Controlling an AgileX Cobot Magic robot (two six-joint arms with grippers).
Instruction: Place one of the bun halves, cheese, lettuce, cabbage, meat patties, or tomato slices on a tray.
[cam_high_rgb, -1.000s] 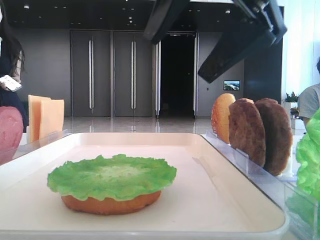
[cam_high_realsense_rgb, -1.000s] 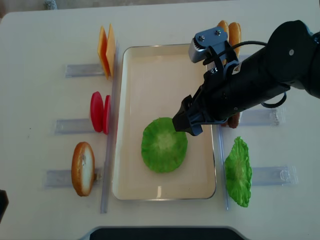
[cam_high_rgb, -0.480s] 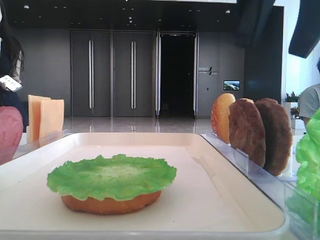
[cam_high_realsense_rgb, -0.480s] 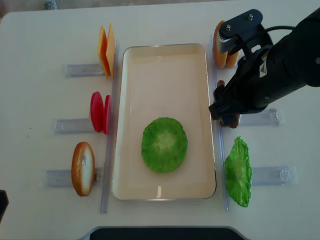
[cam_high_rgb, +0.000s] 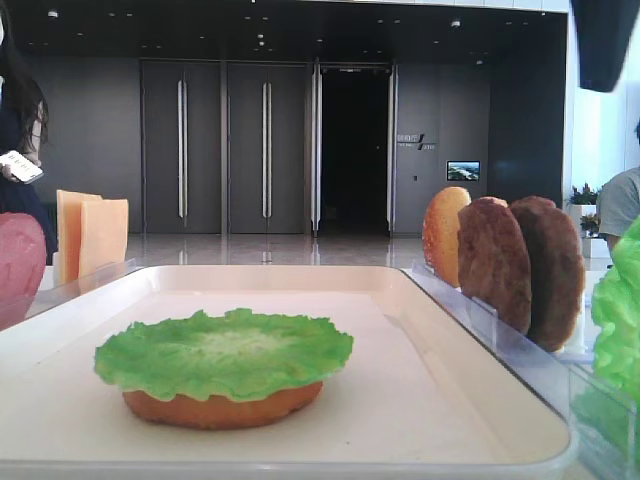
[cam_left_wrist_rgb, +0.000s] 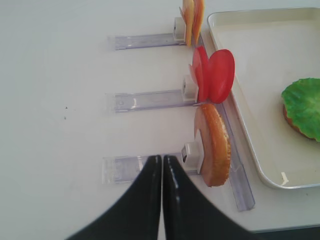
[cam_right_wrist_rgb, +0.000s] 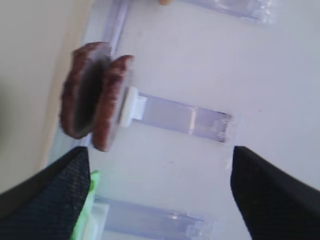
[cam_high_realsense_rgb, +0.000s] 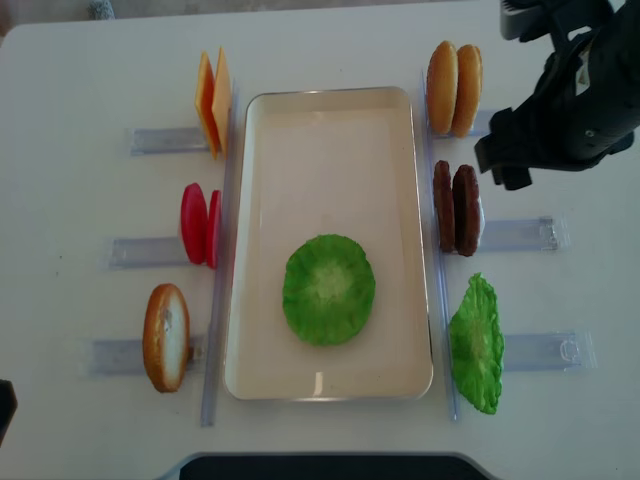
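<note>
The cream tray (cam_high_realsense_rgb: 330, 105) holds a bun half (cam_high_rgb: 220, 408) with the frilly lettuce (cam_high_realsense_rgb: 328, 290) lying on top. My right gripper (cam_high_realsense_rgb: 505, 165) hangs open and empty over the table, right of the two meat patties (cam_high_realsense_rgb: 457, 208). In the right wrist view the patties (cam_right_wrist_rgb: 95, 95) stand on edge ahead and left of the gripper (cam_right_wrist_rgb: 160, 195). My left gripper (cam_left_wrist_rgb: 162, 159) is shut on nothing, just left of a bun half (cam_left_wrist_rgb: 214, 145) standing in its rack. Tomato slices (cam_high_realsense_rgb: 200, 225), cheese (cam_high_realsense_rgb: 212, 100), two more bun halves (cam_high_realsense_rgb: 453, 75) and the cabbage (cam_high_realsense_rgb: 476, 343) stand in racks beside the tray.
Clear plastic rack rails (cam_high_realsense_rgb: 520, 235) run out from both long sides of the tray. A person (cam_high_rgb: 15, 150) stands behind the table at the far left in the high exterior view. The table's front edge (cam_high_realsense_rgb: 320, 465) lies just below the tray.
My right arm has pulled back from above the lettuce in the tray to the right, past the patties. Its jaws stayed open. Nothing on the table has moved.
</note>
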